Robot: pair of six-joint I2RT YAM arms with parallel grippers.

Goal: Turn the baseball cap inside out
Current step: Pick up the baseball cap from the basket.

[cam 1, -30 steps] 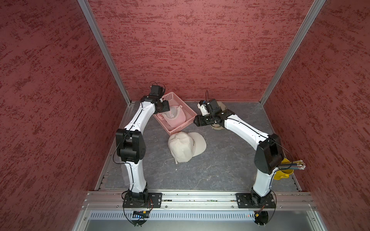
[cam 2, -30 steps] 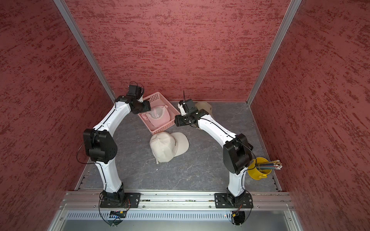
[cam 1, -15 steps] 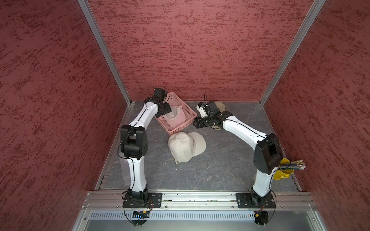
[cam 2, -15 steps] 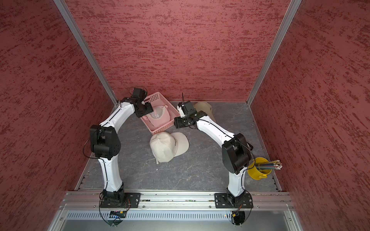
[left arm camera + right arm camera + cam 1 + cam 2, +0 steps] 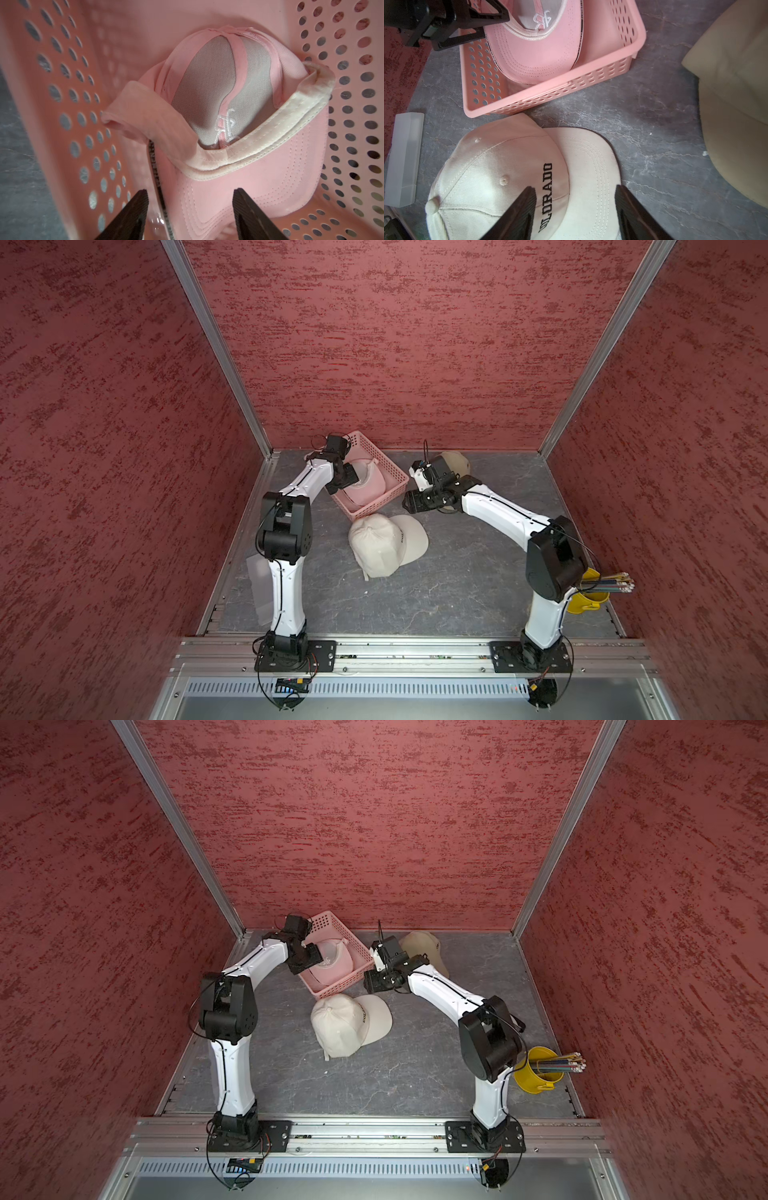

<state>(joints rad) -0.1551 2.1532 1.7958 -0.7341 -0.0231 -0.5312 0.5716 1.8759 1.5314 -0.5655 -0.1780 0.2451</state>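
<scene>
Cream baseball cap [image 5: 384, 545] lies crown-up on the surface [image 5: 457, 585], untouched.
Its brim points toward the right arm's side; the right pincer [image 5: 574, 190], spread and empty, hovers just above and beyond that brim, nearer than the left. Farther back, the left pincer [image 5: 190, 192], also spread, hangs over the pink cap [image 5: 239, 124], lining outward, in the basket [image 5: 374, 505].

White arms [image 5: 284, 593], black joints [image 5: 286, 526], thin cables [image 5: 259, 531]
</scene>
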